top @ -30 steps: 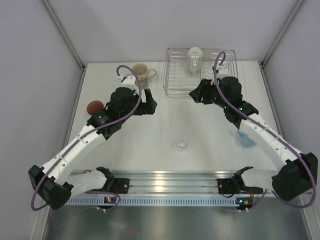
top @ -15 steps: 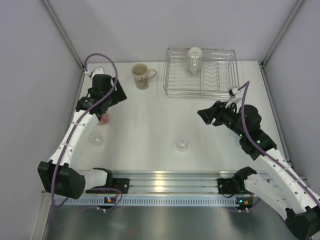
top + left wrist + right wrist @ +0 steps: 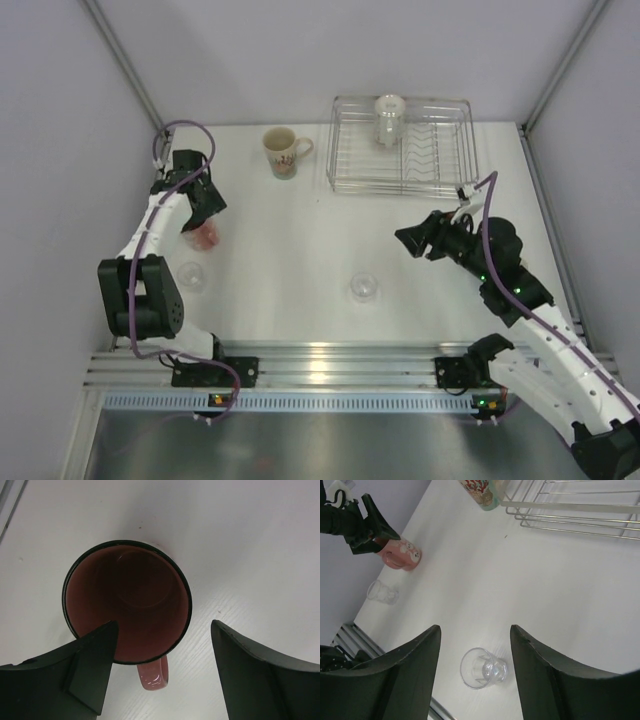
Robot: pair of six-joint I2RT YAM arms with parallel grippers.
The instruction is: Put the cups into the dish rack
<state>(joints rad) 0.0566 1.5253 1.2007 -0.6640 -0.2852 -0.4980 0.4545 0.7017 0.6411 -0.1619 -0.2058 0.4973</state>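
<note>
A pink-red cup (image 3: 127, 597) with a handle stands upright at the table's left (image 3: 206, 236). My left gripper (image 3: 164, 630) is open right above it (image 3: 204, 212), one finger over the rim, the other beside the handle. My right gripper (image 3: 410, 240) is open and empty over the table's middle right. A small clear glass (image 3: 482, 668) stands upright below its fingers (image 3: 363, 287). The cream floral mug (image 3: 282, 152) stands at the back. The wire dish rack (image 3: 445, 150) holds one clear cup (image 3: 388, 117). I see no blue cup.
A second small clear glass (image 3: 190, 275) stands near the left edge, in front of the pink-red cup; it also shows in the right wrist view (image 3: 382, 592). Grey walls close in both sides. A metal rail (image 3: 330, 360) runs along the near edge.
My left arm has swung left to the pink-red cup. My right arm has pulled back from the rack to the table's middle right. A blue cup seen earlier no longer shows.
</note>
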